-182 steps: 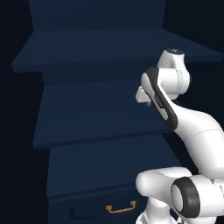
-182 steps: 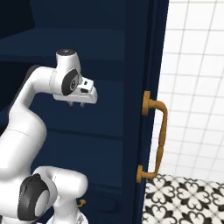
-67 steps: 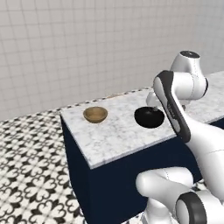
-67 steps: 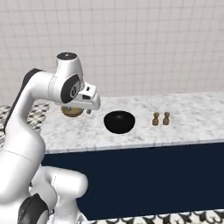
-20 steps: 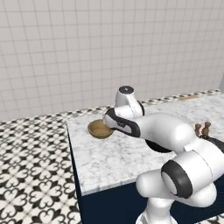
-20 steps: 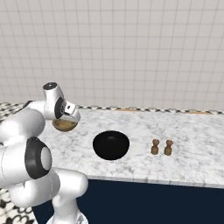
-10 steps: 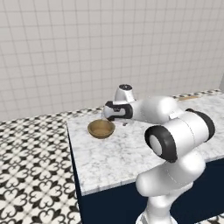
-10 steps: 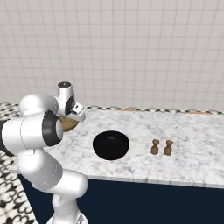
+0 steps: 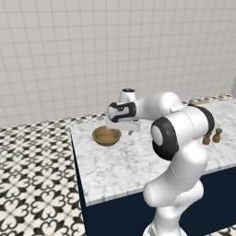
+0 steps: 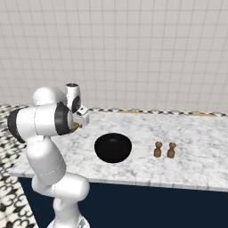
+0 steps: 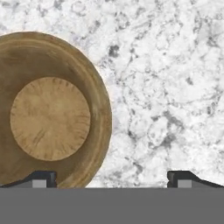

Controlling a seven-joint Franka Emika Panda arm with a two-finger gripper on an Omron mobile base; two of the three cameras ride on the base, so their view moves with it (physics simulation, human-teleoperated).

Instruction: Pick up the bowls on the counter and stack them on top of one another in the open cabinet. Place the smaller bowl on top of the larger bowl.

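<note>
The pincer (image 11: 109,178) is spread wide, still above the upright smaller bowl's (image 11: 48,111) rim.

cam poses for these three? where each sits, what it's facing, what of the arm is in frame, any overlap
Left base view: behind the arm to its left, facing the counter and tiled wall; arm rises lower right, reaching to the smaller bowl.
Right base view: behind to its right, facing the same counter; arm at left, larger bowl and two small brown shakers in frame.
Hand view: on the hand, looking straight down at marble; open gripper fingertips at bottom, one over the wooden bowl's rim.
Shared: both base views show the counter and shakers; the left base and hand views share the wooden bowl.
</note>
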